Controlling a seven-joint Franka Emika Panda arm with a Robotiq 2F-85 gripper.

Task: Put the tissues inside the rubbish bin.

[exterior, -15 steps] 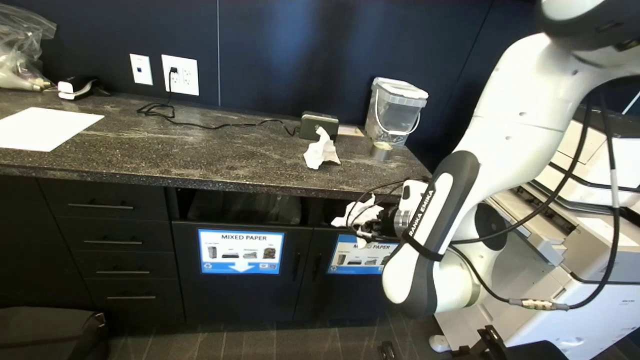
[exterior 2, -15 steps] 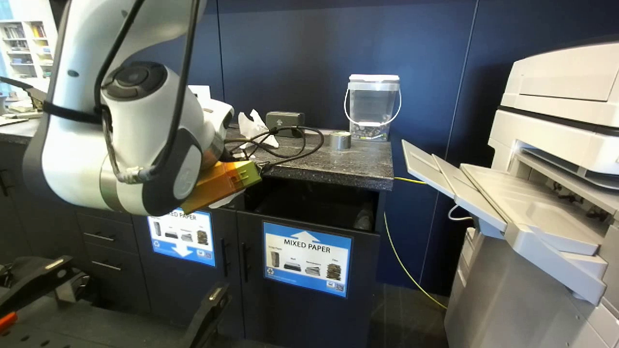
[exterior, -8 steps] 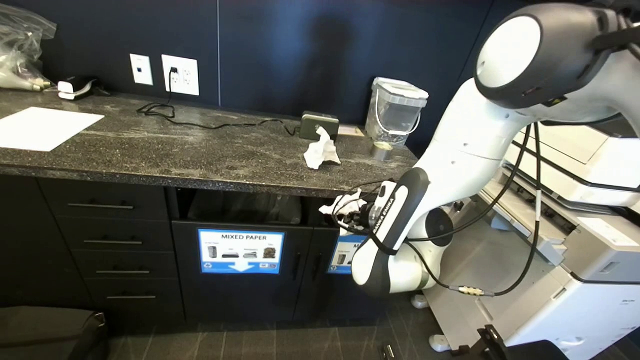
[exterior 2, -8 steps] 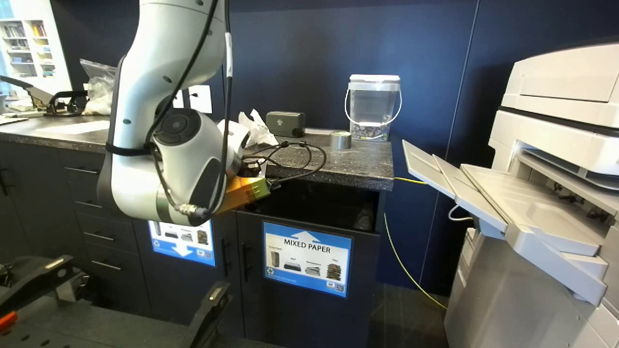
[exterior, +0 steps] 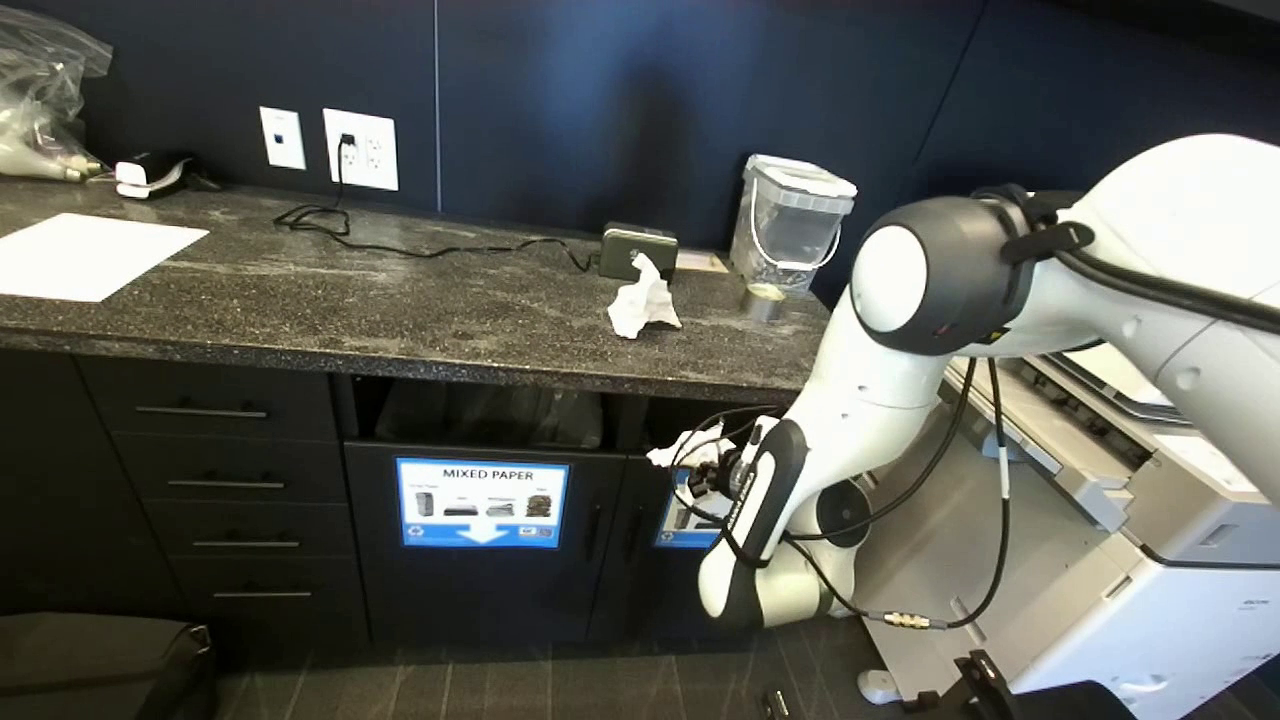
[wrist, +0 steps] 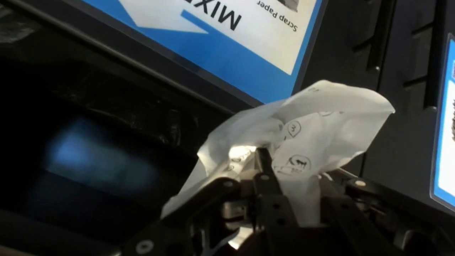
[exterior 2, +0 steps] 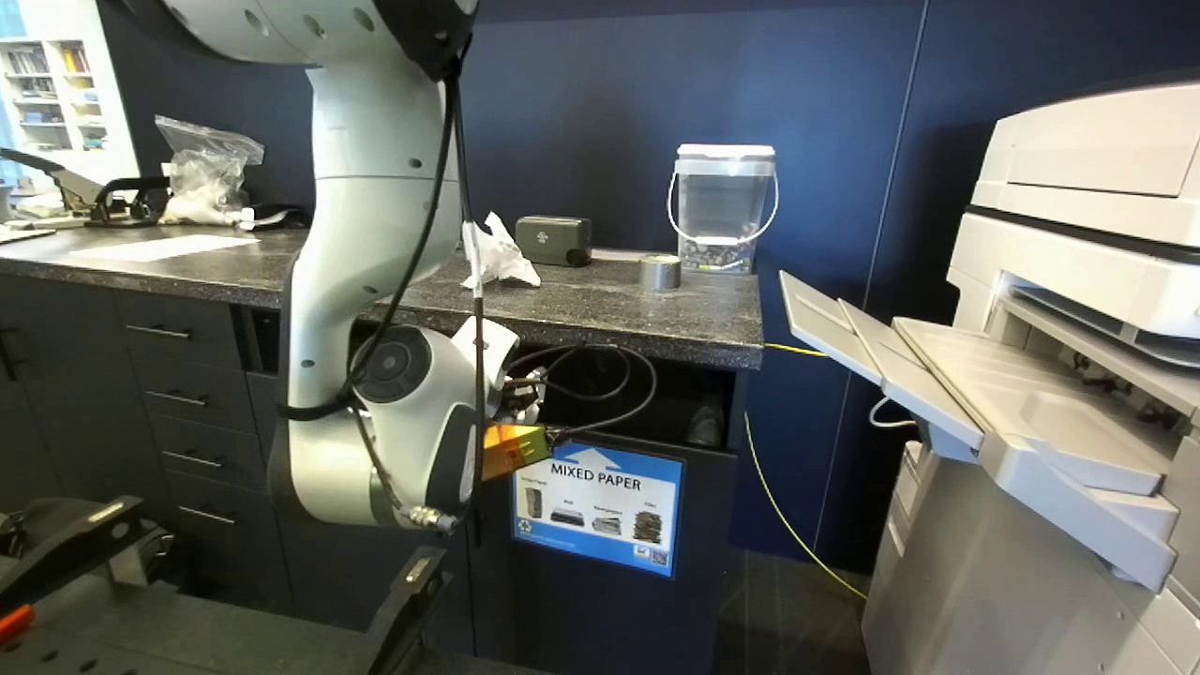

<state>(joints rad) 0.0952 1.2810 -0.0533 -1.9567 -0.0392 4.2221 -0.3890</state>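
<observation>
A crumpled white tissue with dark marks is in my gripper; it shows in both exterior views [exterior: 705, 443] [exterior 2: 535, 397] and the wrist view [wrist: 323, 122]. My gripper [wrist: 294, 165] is shut on it, the fingers a little apart with paper between them. In an exterior view the gripper [exterior: 712, 478] is below the counter edge, at the right-hand bin. The bin's front rim [wrist: 149, 76] runs beside the tissue; its dark opening [exterior 2: 637, 384] lies just beyond the gripper. I cannot tell whether the tissue is inside the rim. Another white tissue [exterior: 642, 300] lies on the counter.
The counter's edge [exterior 2: 647, 342] overhangs the bin opening. A second mixed paper bin [exterior: 490, 415] is alongside. On the counter stand a dark green box [exterior 2: 553, 241], a tape roll [exterior 2: 660, 272] and a lidded bucket [exterior 2: 722, 211]. A large printer [exterior 2: 1031, 441] stands nearby.
My gripper has carried the tissue toward the right-hand bin and lowered it from about counter height to the level of the opening. The tissue on the counter has not moved.
</observation>
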